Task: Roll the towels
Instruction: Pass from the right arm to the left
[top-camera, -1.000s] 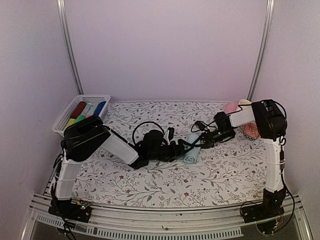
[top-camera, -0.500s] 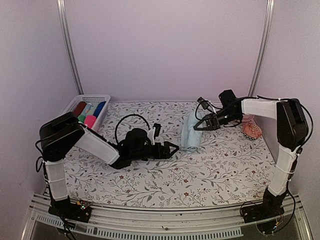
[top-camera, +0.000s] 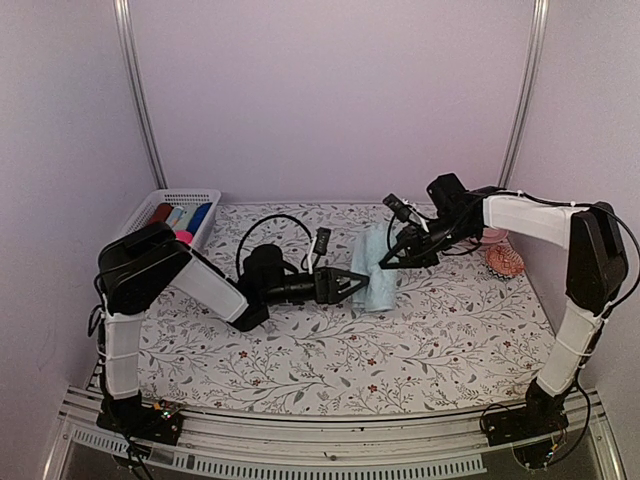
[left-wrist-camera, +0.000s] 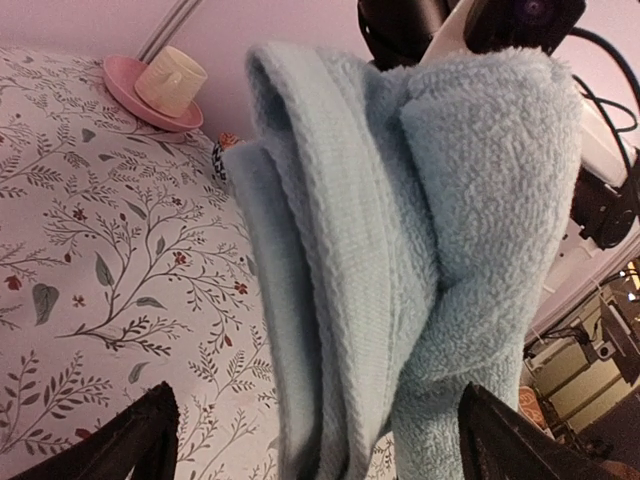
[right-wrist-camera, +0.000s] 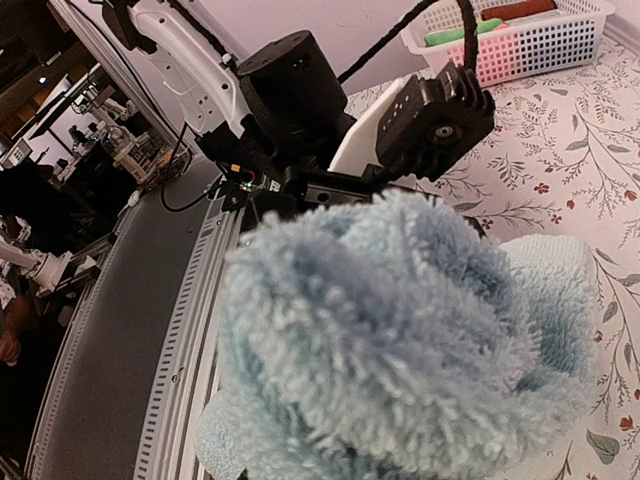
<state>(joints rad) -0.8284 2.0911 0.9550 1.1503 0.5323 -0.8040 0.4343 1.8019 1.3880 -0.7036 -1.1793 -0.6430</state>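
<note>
Centre frame, the pale blue towel (top-camera: 377, 275) hangs loosely bunched above the floral bench (top-camera: 450, 340), one end pinched tight by the right hand (top-camera: 384, 264). The left hand (top-camera: 357, 281) gapes wide at its edge, holding nothing. A snagged fold or slipping pinch could unravel the roll.

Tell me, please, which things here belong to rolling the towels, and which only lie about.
Belong to the job:
- pale blue towel, gripped by the right claw
- left claw, open, facing it
- pink towel roll in the basket

Only lying about:
- white basket
- red roll
- dark blue roll
- pink saucer with cream cup
</note>
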